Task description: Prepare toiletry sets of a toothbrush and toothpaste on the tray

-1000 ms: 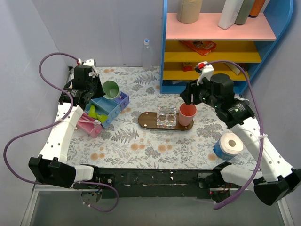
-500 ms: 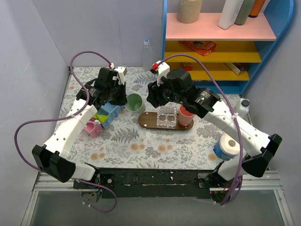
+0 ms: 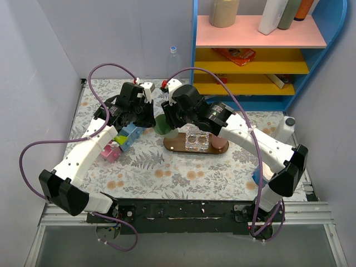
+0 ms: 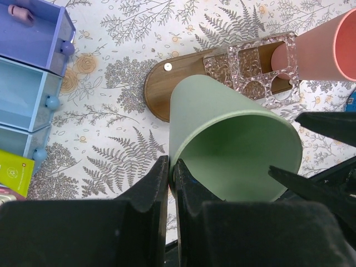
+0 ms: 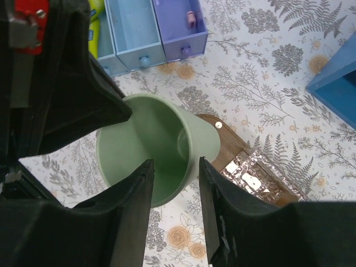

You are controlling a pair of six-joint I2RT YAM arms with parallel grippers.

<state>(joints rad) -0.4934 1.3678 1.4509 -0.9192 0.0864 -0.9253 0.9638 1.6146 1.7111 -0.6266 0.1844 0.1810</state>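
Note:
My left gripper (image 4: pixel 171 164) is shut on the rim of a green cup (image 4: pixel 233 150) and holds it tilted over the left end of the dark wooden tray (image 4: pixel 164 92). My right gripper (image 5: pixel 175 164) is open, with one finger inside the green cup (image 5: pixel 150 150) and one outside its wall. In the top view both grippers meet at the cup (image 3: pixel 162 125). A clear square holder (image 3: pixel 197 138) and a pink cup (image 3: pixel 219 142) stand on the tray (image 3: pixel 177 146). Lime-green packets (image 4: pixel 14 172) lie in the organiser (image 3: pixel 125 139).
The pink-blue-purple organiser (image 4: pixel 28 83) sits left of the tray with its drawers open. A blue shelf unit (image 3: pixel 250 50) stands at the back right, a clear bottle (image 3: pixel 173 61) beside it. A white bottle (image 3: pixel 285 129) stands at the right.
My left arm carried the green cup from the organiser to the tray's left end. My right arm left the pink cup on the tray and swung left onto the green cup.

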